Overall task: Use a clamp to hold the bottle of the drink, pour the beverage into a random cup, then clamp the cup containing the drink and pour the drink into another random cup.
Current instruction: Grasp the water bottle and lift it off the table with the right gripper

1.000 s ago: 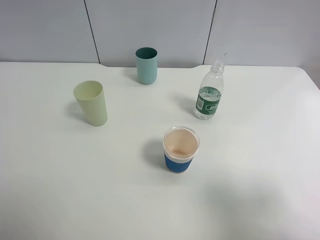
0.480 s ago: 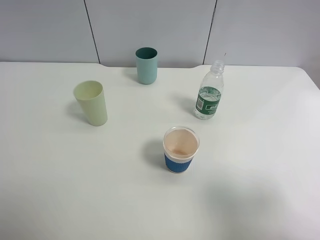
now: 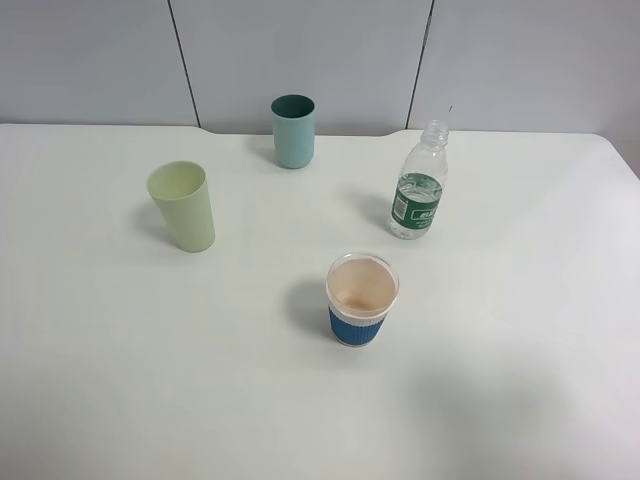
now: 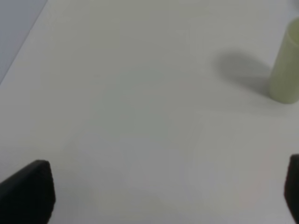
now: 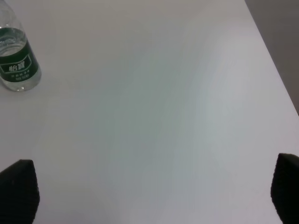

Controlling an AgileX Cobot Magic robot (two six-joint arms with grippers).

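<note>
Nothing has shifted in the past second: the bottle (image 3: 418, 185) stands upper right, the pale yellow-green tumbler (image 3: 182, 205) left, the blue-sleeved cup (image 3: 361, 300) centre. Left gripper (image 4: 159, 191) and right gripper (image 5: 154, 193) hang spread wide, empty — the task looks unstarted.

You see a table (image 3: 150, 380) with a smooth, matt white top. Right of centre, the bottle (image 3: 418, 185) is clear, glossy plastic with a printed green label (image 3: 416, 208). The yellow-green tumbler (image 3: 183, 207) at left and the teal tumbler (image 3: 293, 132) at upper centre look like smooth plastic with a soft sheen. Below centre, the cup (image 3: 361, 300) is white paper with a ribbed blue sleeve (image 3: 355, 326) and a matt beige inside.
</note>
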